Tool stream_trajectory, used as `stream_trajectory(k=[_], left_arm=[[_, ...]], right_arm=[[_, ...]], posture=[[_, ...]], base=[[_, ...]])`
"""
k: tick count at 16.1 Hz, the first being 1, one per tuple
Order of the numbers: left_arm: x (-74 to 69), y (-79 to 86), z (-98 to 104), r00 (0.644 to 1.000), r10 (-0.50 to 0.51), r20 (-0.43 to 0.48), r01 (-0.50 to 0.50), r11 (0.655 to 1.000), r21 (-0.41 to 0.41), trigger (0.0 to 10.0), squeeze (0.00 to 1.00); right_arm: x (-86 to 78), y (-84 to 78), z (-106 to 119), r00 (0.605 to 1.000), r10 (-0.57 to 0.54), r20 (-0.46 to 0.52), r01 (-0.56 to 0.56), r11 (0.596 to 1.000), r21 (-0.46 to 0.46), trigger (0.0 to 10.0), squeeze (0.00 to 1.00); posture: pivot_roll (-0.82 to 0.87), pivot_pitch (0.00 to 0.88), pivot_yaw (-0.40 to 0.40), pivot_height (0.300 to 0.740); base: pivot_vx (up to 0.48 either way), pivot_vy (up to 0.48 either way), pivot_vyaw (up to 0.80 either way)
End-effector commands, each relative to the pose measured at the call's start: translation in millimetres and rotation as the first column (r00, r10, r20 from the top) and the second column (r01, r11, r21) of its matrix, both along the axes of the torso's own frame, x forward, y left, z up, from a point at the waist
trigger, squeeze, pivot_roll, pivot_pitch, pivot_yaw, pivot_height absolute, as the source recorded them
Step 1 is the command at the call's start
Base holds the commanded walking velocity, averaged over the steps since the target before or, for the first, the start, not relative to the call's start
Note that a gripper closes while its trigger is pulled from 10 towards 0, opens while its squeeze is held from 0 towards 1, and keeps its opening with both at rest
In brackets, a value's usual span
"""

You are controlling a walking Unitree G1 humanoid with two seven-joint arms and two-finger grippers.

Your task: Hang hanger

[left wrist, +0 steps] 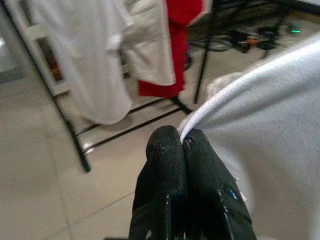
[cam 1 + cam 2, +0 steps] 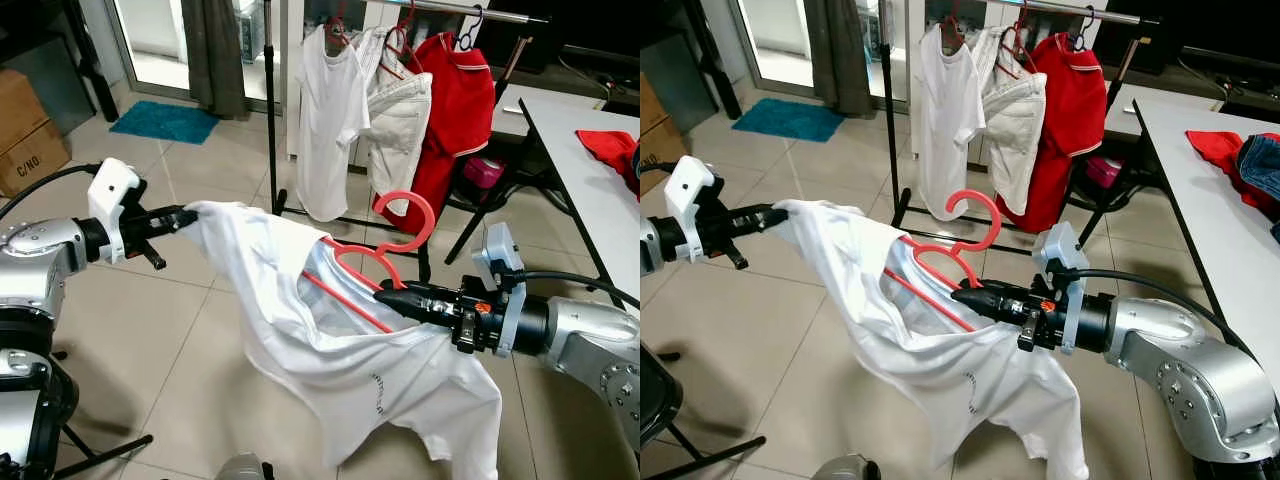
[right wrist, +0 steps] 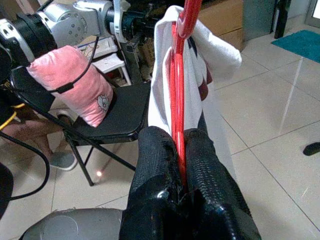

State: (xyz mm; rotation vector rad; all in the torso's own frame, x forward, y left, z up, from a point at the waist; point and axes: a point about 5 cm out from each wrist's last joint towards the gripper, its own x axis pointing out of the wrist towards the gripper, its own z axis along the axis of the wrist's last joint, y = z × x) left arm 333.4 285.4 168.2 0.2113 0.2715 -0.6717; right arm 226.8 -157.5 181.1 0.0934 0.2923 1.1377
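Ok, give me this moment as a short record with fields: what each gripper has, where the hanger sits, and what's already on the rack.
left gripper: shut on an edge of the white t-shirt, holding it out to the robot's left
right gripper: shut on the red hanger, which sits partly inside the shirt, hook up
shirt state: stretched between both grippers, its lower part hanging down
clothes rack: ahead, holding a white shirt, a cream garment and a red garment
task state: hanger not yet on the rack
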Motion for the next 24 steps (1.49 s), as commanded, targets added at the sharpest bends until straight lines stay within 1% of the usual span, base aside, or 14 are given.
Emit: stream_trajectory(k=[1, 2, 6, 8, 9, 13, 16, 18, 19, 20, 21, 22, 23, 24], left_arm=[[1.1, 2.1, -2.9, 0.999, 0.044, -0.017, -0.044, 0.999, 0.005, 0.0, 0.00], [0.4, 9.0, -11.6, 0.989, 0.140, -0.041, -0.140, 0.990, 0.011, 0.0, 0.00], [0.3, 16.6, -17.8, 0.969, 0.239, -0.055, -0.237, 0.970, 0.047, 0.0, 0.00], [0.6, 26.7, -21.9, 0.932, 0.359, -0.058, -0.354, 0.932, 0.082, 0.0, 0.00], [0.3, 29.3, -23.6, 0.919, 0.389, -0.063, -0.382, 0.919, 0.093, 0.0, 0.00], [-0.5, 26.9, -30.9, 0.908, 0.410, -0.083, -0.401, 0.910, 0.108, 0.0, 0.00], [-4.1, 30.2, -42.1, 0.881, 0.461, -0.107, -0.440, 0.880, 0.178, 0.0, 0.00], [-5.8, 31.4, -45.4, 0.867, 0.482, -0.122, -0.461, 0.871, 0.170, 0.0, 0.00], [-6.4, 30.0, -46.8, 0.867, 0.479, -0.137, -0.460, 0.875, 0.148, 1.4, 0.00], [-6.4, 28.3, -47.1, 0.871, 0.471, -0.142, -0.455, 0.881, 0.131, 3.9, 0.00], [-5.9, 23.7, -46.8, 0.880, 0.447, -0.164, -0.441, 0.895, 0.072, 10.0, 0.00], [-5.3, 20.0, -45.0, 0.893, 0.419, -0.167, -0.421, 0.907, 0.024, 10.0, 0.00], [-5.1, 18.3, -43.4, 0.899, 0.408, -0.160, -0.413, 0.911, -0.001, 10.0, 1.00], [-8.6, 17.2, -42.7, 0.908, 0.388, -0.160, -0.396, 0.918, -0.024, 10.0, 1.00]], right_arm=[[-1.6, -1.2, 4.1, 1.000, -0.001, 0.015, 0.001, 1.000, 0.000, 10.0, 0.00], [-1.5, -1.7, 3.8, 1.000, -0.004, 0.013, 0.004, 1.000, 0.000, 10.0, 0.00], [-0.6, -2.4, 3.8, 1.000, -0.005, 0.012, 0.005, 1.000, -0.003, 10.0, 0.00], [0.0, -3.5, 4.0, 1.000, -0.007, 0.011, 0.007, 1.000, -0.006, 10.0, 0.00], [0.1, -3.9, 3.9, 1.000, -0.007, 0.011, 0.007, 1.000, -0.007, 10.0, 0.00], [0.4, -4.8, 3.9, 1.000, -0.012, 0.012, 0.012, 1.000, -0.011, 10.0, 0.00], [0.6, -5.4, 3.5, 1.000, -0.014, 0.011, 0.014, 1.000, -0.016, 10.0, 0.00], [1.0, -5.4, 3.5, 1.000, -0.014, 0.012, 0.014, 1.000, -0.017, 10.0, 0.00], [1.1, -5.0, 3.2, 1.000, -0.013, 0.012, 0.014, 1.000, -0.017, 10.0, 0.00], [1.2, -4.7, 3.1, 1.000, -0.013, 0.012, 0.013, 1.000, -0.017, 10.0, 0.00], [1.2, -4.1, 2.9, 1.000, -0.012, 0.011, 0.012, 1.000, -0.016, 10.0, 0.00], [1.3, -3.5, 2.7, 1.000, -0.011, 0.011, 0.011, 1.000, -0.015, 10.0, 0.00], [1.2, -3.4, 2.5, 1.000, -0.011, 0.011, 0.012, 1.000, -0.015, 10.0, 0.00], [0.6, -3.5, 1.8, 1.000, -0.015, 0.011, 0.015, 1.000, -0.013, 10.0, 0.00]], posture=[[-0.03, 0.000, -0.051, 0.740], [-0.02, 0.000, -0.055, 0.740], [-0.02, 0.001, -0.059, 0.740], [-0.03, 0.003, -0.061, 0.740], [-0.03, 0.002, -0.061, 0.740], [-0.03, 0.001, -0.062, 0.740], [-0.03, 0.001, -0.065, 0.740], [-0.03, 0.001, -0.066, 0.740], [-0.03, 0.001, -0.066, 0.740], [-0.02, 0.001, -0.066, 0.740], [-0.02, 0.000, -0.064, 0.740], [-0.02, 0.000, -0.062, 0.740], [-0.03, 0.000, -0.060, 0.740], [-0.02, 0.000, -0.058, 0.740]], base=[[0.000, 0.000, 0.00], [0.000, 0.000, 0.00], [0.000, 0.000, 0.00], [0.000, 0.000, 0.00], [0.000, 0.000, 0.00], [0.000, 0.000, 0.00], [0.000, 0.000, 0.00], [0.000, 0.000, 0.00], [0.000, 0.000, 0.00], [0.000, 0.000, 0.00], [0.000, 0.000, 0.00], [0.000, 0.000, 0.00], [0.000, 0.000, 0.00], [0.000, 0.000, 0.00]])
